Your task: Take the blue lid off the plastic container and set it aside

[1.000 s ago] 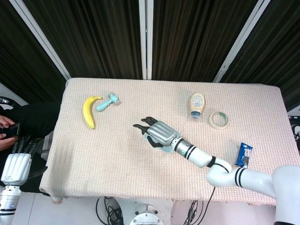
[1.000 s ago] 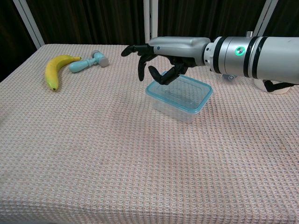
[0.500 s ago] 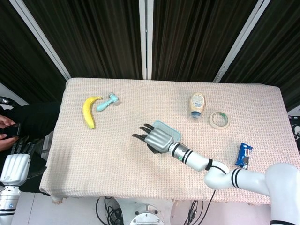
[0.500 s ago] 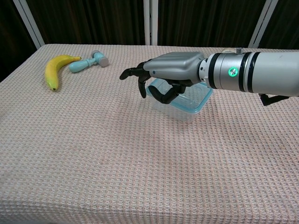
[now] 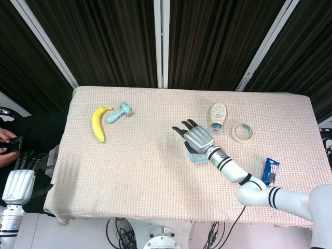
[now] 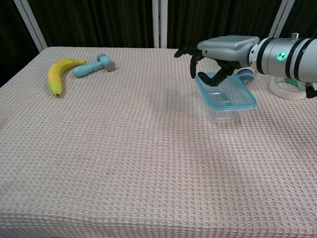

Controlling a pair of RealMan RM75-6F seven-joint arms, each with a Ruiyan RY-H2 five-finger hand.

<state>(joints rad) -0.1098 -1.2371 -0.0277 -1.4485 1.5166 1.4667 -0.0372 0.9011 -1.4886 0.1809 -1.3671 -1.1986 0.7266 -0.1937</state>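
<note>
- Dark slatted panels are seen behind the cloth-covered bench (image 6: 124, 163).
- Right of centre on it, the clear plastic container (image 6: 225, 99) is seen, rimmed by its blue lid (image 6: 247, 102).
- Over its far end the right hand (image 6: 218, 52) is held with fingers spread, gripping nothing.
- Beside the bench, the left hand (image 5: 18, 181) is hung; it is open and empty.

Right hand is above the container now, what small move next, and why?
Probably open the right hand further and move it off to the container's right side. The fingers hang spread above the blue lid's far edge, holding nothing, and the lid sits on the plastic container.
</note>
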